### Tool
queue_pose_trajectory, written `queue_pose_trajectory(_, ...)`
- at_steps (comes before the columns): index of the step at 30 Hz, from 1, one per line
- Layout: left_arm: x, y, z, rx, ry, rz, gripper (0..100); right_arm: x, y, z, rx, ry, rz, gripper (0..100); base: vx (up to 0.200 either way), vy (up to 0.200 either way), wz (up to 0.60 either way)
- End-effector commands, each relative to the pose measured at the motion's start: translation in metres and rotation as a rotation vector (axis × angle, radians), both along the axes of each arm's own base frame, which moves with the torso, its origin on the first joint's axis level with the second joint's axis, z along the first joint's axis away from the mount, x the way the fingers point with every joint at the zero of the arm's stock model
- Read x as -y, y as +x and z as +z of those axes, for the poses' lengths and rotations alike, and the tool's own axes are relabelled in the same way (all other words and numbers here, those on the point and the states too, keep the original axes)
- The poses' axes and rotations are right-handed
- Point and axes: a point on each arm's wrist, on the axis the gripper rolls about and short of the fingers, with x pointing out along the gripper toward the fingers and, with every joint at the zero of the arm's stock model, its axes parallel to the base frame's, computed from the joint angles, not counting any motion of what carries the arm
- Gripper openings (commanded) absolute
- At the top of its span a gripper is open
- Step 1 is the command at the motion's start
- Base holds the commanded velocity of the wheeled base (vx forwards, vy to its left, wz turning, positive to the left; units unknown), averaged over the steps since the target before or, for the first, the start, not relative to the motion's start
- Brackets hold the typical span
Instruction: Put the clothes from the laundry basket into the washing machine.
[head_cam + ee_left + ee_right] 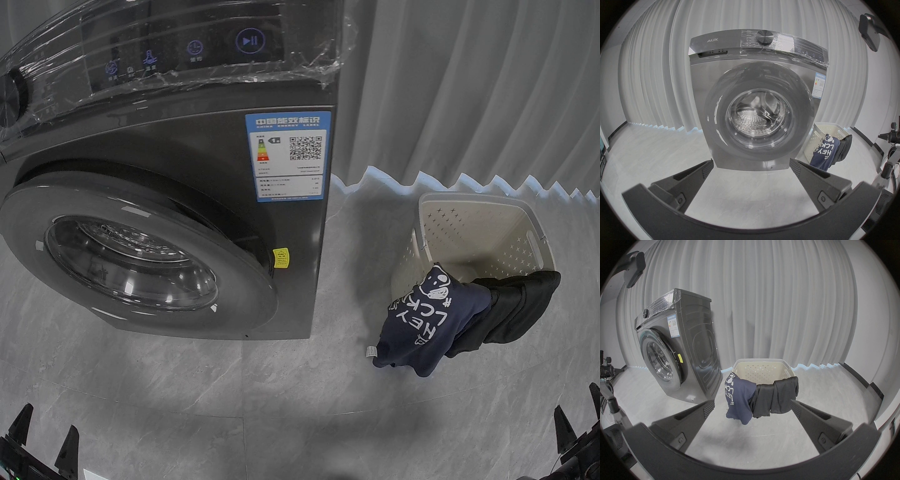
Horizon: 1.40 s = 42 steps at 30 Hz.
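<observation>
Claws: left claw [750,175] & right claw [753,418] both spread wide, empty, well above floor [187,387].
Clothes: navy tee [431,319] w/ white print + black garment [519,303], draped over laundry basket [481,203] front rim, right of washing machine [187,156].
Handling: prob. soft, light, limp; pinch bunched fold at rim.
Door [131,262]: looks slightly ajar.

Navy printed shirt [431,322], beige basket [484,234]
</observation>
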Motion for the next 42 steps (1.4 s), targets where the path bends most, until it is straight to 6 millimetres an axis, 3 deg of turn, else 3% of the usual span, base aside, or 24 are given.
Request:
queue_pose_trajectory(1,0.0000,0.0002,-0.0048,-0.003,-0.001,-0.001,100,0.0000,0.0000,-0.0048,0.000,0.000,0.000,100,0.000,0.200,0.00)
queue_pose_trajectory(25,0.0000,0.0002,-0.0048,-0.003,-0.001,0.001,100,0.0000,0.0000,-0.0048,0.000,0.000,0.000,100,0.000,0.200,0.00)
queue_pose_trajectory(34,0.0000,0.0002,-0.0048,-0.003,0.001,0.001,100,0.0000,0.0000,-0.0048,0.000,0.000,0.000,100,0.000,0.000,0.00)
queue_pose_trajectory(42,0.0000,0.0002,-0.0048,-0.003,0.001,0.001,100,0.0000,0.0000,-0.0048,0.000,0.000,0.000,100,0.200,0.000,0.00)
